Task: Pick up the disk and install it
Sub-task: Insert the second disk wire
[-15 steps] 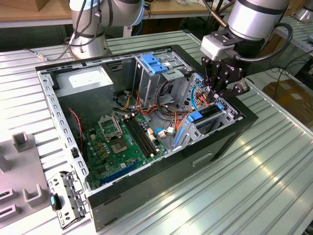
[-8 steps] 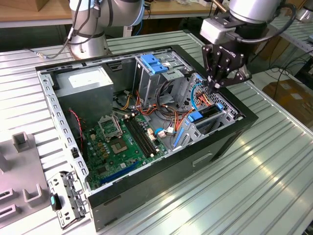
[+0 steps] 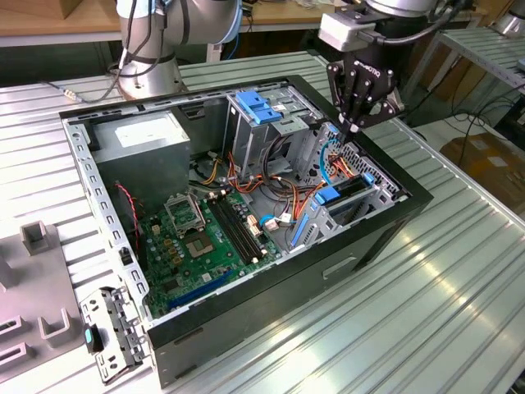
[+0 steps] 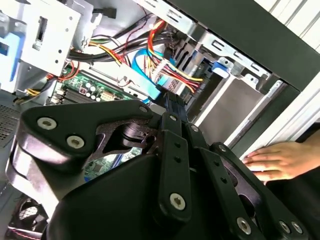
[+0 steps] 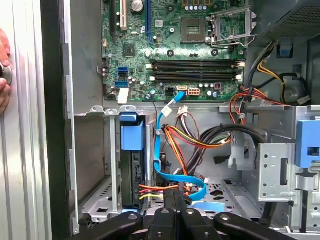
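**A:** Two questions: where is the disk, and what is the gripper doing?

**B:** From the exterior view's left come the power-supply box, the motherboard and the tall cage's blue latch. Then the disk stands on edge in the lower bay at the case's corner. Only its dark narrow edge and a blue rail tab show; its label is hidden.

**A:** And the gripper?

**B:** The gripper hangs above that bay, apart from the disk. Its fingers are drawn together with the blue data cable between them. In the first wrist view they sit beside the disk.

**A:** Anything cut off?

**B:** A person's hand rests outside the case wall, partly cropped by the frame.
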